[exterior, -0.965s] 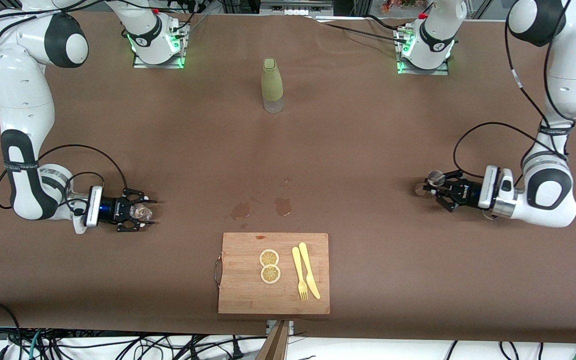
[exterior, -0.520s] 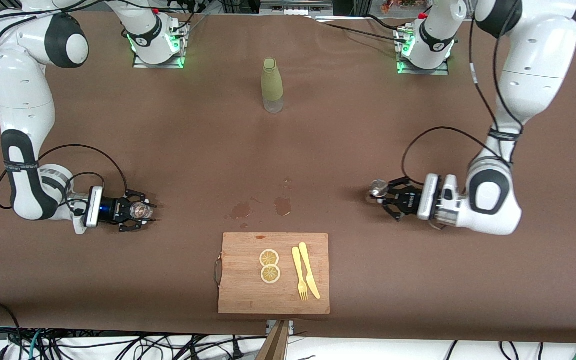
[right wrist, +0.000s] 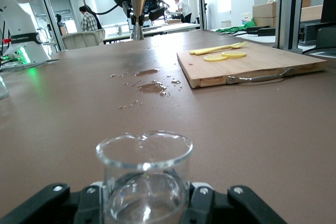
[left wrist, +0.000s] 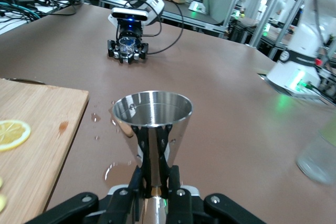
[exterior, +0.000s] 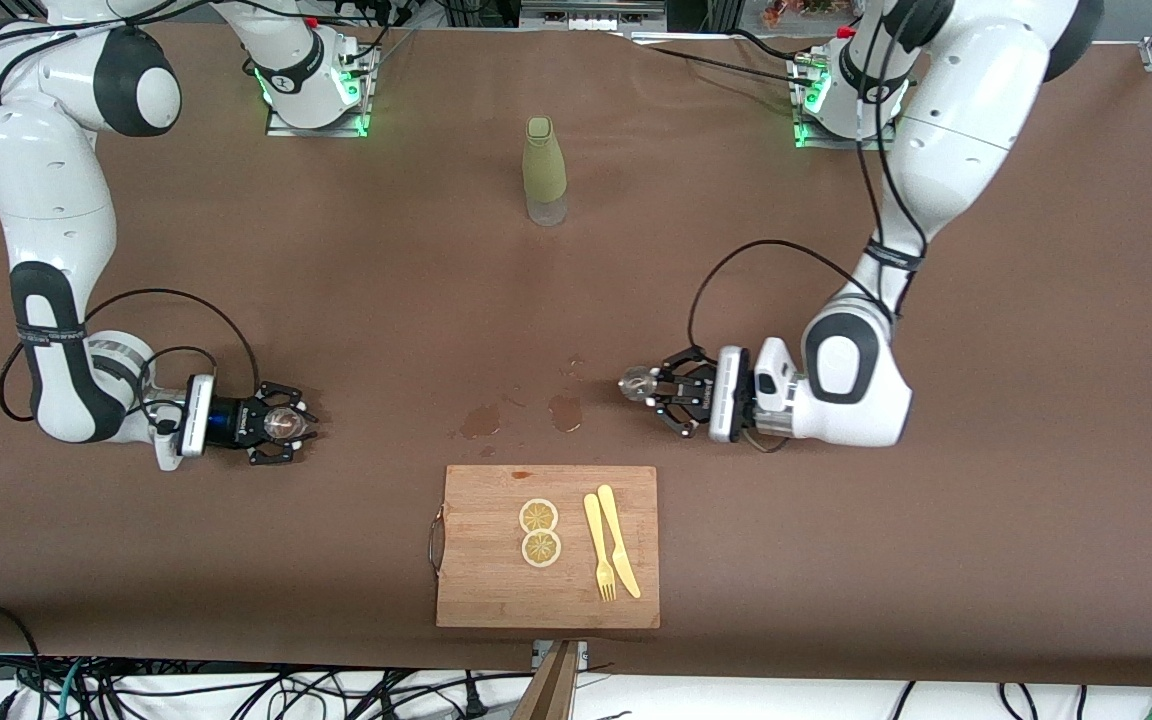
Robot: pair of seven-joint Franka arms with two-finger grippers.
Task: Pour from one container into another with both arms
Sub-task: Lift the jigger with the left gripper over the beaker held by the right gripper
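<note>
The silver jigger (exterior: pixel 633 381) stands upright in my left gripper (exterior: pixel 648 385), which is shut on its narrow waist. It hangs well above the table beside the wet patches (exterior: pixel 564 411). In the left wrist view the jigger (left wrist: pixel 152 121) fills the middle, with the black fingers (left wrist: pixel 140 174) clamped on its waist. The clear glass cup (exterior: pixel 283 422) sits toward the right arm's end of the table, and my right gripper (exterior: pixel 288 425) is closing on it, low at the table. In the right wrist view the glass cup (right wrist: pixel 144 174) sits upright between the fingers (right wrist: pixel 202 195).
A tall green bottle (exterior: pixel 544 170) stands mid-table near the bases. A wooden cutting board (exterior: pixel 491 585) lies near the front edge, carrying two lemon slices (exterior: pixel 539 532) and a yellow fork and knife (exterior: pixel 611 545). Another wet patch (exterior: pixel 481 421) lies between the grippers.
The left arm has carried the jigger from its own end of the table to the middle, beside the wet patches. The right gripper's fingers have closed in on the glass cup.
</note>
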